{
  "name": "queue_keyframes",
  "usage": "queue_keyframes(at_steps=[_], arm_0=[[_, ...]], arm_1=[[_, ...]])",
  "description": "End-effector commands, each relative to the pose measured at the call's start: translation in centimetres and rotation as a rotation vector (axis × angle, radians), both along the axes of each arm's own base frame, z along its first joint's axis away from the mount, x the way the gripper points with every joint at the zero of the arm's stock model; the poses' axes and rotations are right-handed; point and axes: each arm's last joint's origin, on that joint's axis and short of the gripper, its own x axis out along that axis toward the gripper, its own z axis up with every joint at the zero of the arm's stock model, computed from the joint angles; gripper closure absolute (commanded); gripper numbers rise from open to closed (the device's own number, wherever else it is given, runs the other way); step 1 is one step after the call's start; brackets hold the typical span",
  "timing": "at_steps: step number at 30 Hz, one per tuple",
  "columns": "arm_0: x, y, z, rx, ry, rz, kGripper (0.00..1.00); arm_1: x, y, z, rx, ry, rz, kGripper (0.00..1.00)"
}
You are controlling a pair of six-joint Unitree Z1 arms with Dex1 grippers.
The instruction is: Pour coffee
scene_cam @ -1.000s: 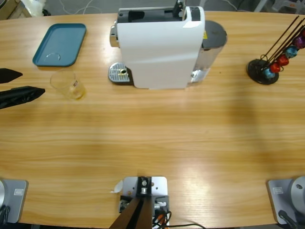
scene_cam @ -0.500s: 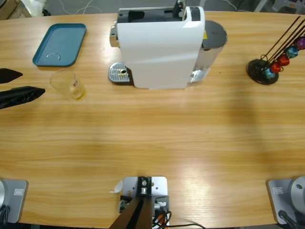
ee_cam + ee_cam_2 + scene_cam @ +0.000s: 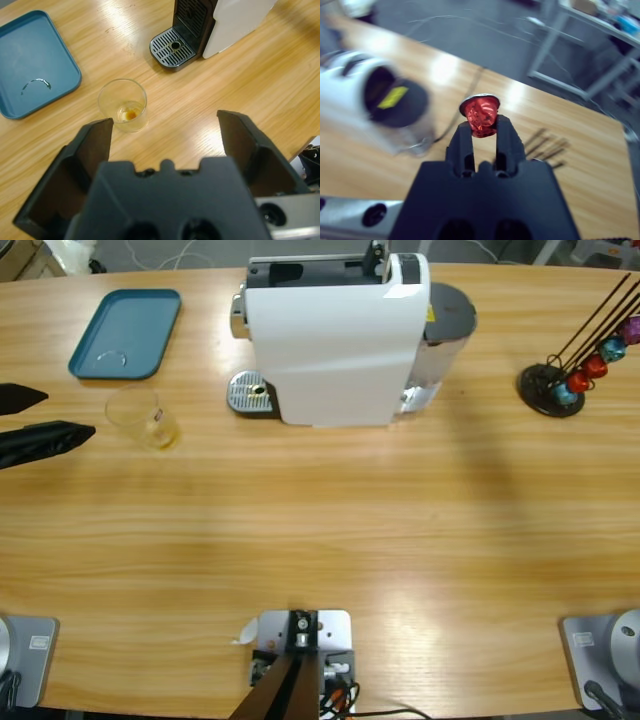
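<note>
Here, I hold my left claw (image 3: 165, 135) spread wide near the small clear glass tumbler (image 3: 146, 418) of pale coffee (image 3: 130, 114) on the wooden desk (image 3: 330, 530), my right claw (image 3: 483, 131) clamped on a red capsule (image 3: 480, 114), presumably for brewing.

The table (image 3: 320, 530) is pale wood with visible grain and a soft sheen. The tumbler (image 3: 122, 105) is clear glass. The coffee machine (image 3: 335, 335) has a smooth, glossy white plastic shell and a perforated metal drip grate (image 3: 171, 47). The tray (image 3: 125, 333) is smooth blue plastic. The capsule (image 3: 480, 114) is shiny red foil; the jaws holding it are matt black.
</note>
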Motion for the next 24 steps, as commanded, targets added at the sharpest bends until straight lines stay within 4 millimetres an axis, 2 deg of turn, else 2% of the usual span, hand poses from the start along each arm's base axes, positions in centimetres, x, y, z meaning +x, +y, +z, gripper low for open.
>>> queue_keyframes(at_steps=[1,4,8,12,14,16,18,24], arm_0=[[-0.2,-0.1,-1.3,0.011,0.038,-0.018,0.110],[-0.2,-0.2,-1.3,0.009,0.037,-0.019,0.110],[-0.2,-0.1,-1.3,0.008,0.036,-0.020,0.110],[-0.2,-0.1,-1.3,0.006,0.038,-0.020,0.110],[-0.2,-0.1,-1.3,0.007,0.038,-0.020,0.110],[-0.2,-0.1,-1.3,0.006,0.037,-0.020,0.110],[-0.3,-0.1,-1.3,0.006,0.037,-0.020,0.110],[-0.4,0.0,-1.2,0.001,0.031,-0.020,0.110]], arm_1=[[-6.0,1.5,1.0,0.044,0.000,0.462,1.000],[-6.3,2.8,1.5,0.075,0.021,0.609,1.000],[-4.8,5.4,2.6,0.081,0.057,0.716,1.000],[-2.2,9.3,4.0,0.041,0.071,0.800,1.000],[-0.5,11.8,4.0,0.018,0.092,0.844,1.000],[1.6,14.7,3.1,-0.019,0.135,0.895,1.000],[3.1,16.6,2.1,-0.066,0.197,0.903,1.000],[4.3,17.8,2.5,-0.123,0.154,0.920,1.000]])
